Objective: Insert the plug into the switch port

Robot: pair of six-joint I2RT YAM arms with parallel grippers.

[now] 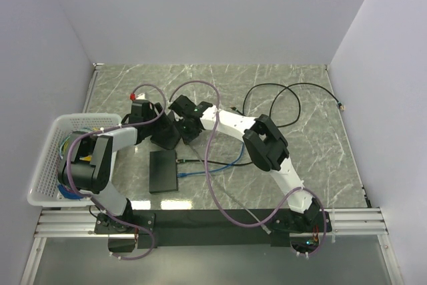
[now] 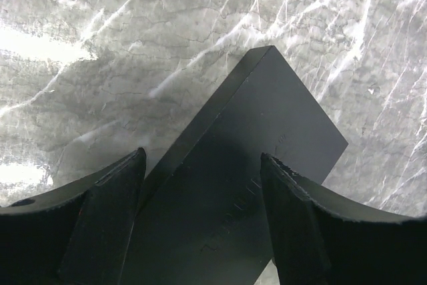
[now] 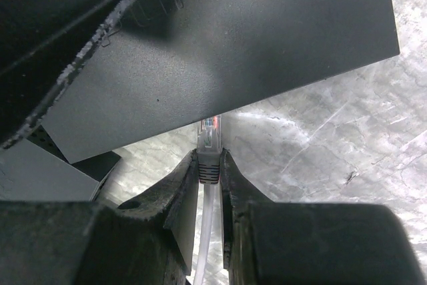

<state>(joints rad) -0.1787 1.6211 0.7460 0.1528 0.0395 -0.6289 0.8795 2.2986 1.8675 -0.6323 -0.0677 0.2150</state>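
A black switch [image 2: 267, 118] lies between the fingers of my left gripper [image 2: 201, 156], one finger on each side of it. The jaws stand wide, and I cannot tell whether the pads touch it. From above, the switch [image 1: 165, 137] sits between the two grippers at mid-table. My right gripper [image 3: 209, 155] is shut on the plug [image 3: 208, 139], a clear connector with a grey boot and a white cable. The plug's tip meets the lower edge of the switch [image 3: 267, 45]. The port itself is hidden.
A second flat black box [image 1: 163, 171] lies in front of the grippers, with a blue cable [image 1: 220, 165] beside it. A white basket [image 1: 47, 165] stands at the left edge. A black cable [image 1: 293, 105] loops at the back right. Walls enclose three sides.
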